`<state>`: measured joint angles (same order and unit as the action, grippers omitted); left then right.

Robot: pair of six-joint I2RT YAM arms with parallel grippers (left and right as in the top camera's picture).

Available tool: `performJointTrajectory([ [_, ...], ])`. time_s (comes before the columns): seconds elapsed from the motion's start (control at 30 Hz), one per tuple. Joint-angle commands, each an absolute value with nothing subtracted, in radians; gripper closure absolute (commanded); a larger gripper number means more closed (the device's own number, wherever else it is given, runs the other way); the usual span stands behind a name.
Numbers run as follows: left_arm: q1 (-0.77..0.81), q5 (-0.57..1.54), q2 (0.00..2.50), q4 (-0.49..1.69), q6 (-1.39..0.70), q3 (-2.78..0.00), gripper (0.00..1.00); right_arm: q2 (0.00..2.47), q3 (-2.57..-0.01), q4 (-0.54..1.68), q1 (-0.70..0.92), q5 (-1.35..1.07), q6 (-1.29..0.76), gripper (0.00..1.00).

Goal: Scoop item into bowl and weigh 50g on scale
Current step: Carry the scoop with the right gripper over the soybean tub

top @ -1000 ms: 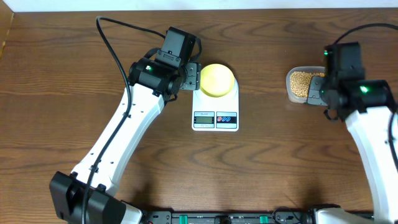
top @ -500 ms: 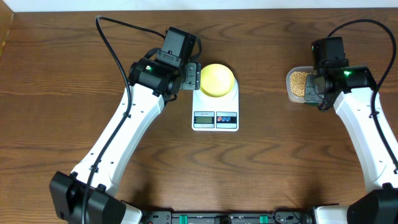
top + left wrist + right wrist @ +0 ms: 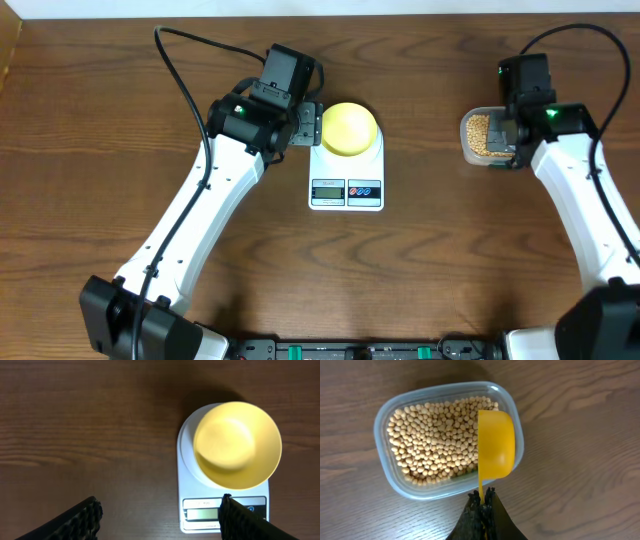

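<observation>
The pale yellow-green bowl [image 3: 349, 128] [image 3: 237, 444] stands empty on the white scale [image 3: 346, 170] [image 3: 197, 505]. My left gripper [image 3: 308, 124] [image 3: 159, 517] is open and empty just left of the bowl. The tan beans [image 3: 480, 131] [image 3: 437, 440] fill a clear plastic tub [image 3: 467, 148] [image 3: 405, 487] at the right. My right gripper [image 3: 508, 138] [image 3: 483, 497] is shut on the handle of a yellow scoop [image 3: 496, 451], which hangs tipped on its side over the tub's right rim, above the beans.
The brown wood table [image 3: 430, 270] carries the scale in the middle and the tub at the right. A black cable [image 3: 180, 80] loops over the far left of the table.
My right arm has swung toward the far side, bringing the scoop over the tub. The left arm, bowl and scale have not moved.
</observation>
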<state>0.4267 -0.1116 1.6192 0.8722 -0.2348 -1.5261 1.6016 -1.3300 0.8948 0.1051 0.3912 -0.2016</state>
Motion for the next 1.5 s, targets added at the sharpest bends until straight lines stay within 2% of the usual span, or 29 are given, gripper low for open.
performJointTrajectory([
  [0.0, 0.424, -0.133, 1.604, 0.888, -0.229, -1.541, 0.22, 1.641, -1.342, 0.883, 0.104, 0.413, -0.192, 0.99],
  [0.53, 0.424, -0.133, 1.604, 0.913, -0.229, -1.541, 0.22, 1.717, -1.342, 0.850, 0.102, 0.413, -0.186, 0.99],
  [1.47, 0.424, -0.132, 1.604, 0.920, -0.229, -1.541, 0.22, 1.722, -1.342, 0.921, -0.070, -0.028, -0.186, 0.99],
])
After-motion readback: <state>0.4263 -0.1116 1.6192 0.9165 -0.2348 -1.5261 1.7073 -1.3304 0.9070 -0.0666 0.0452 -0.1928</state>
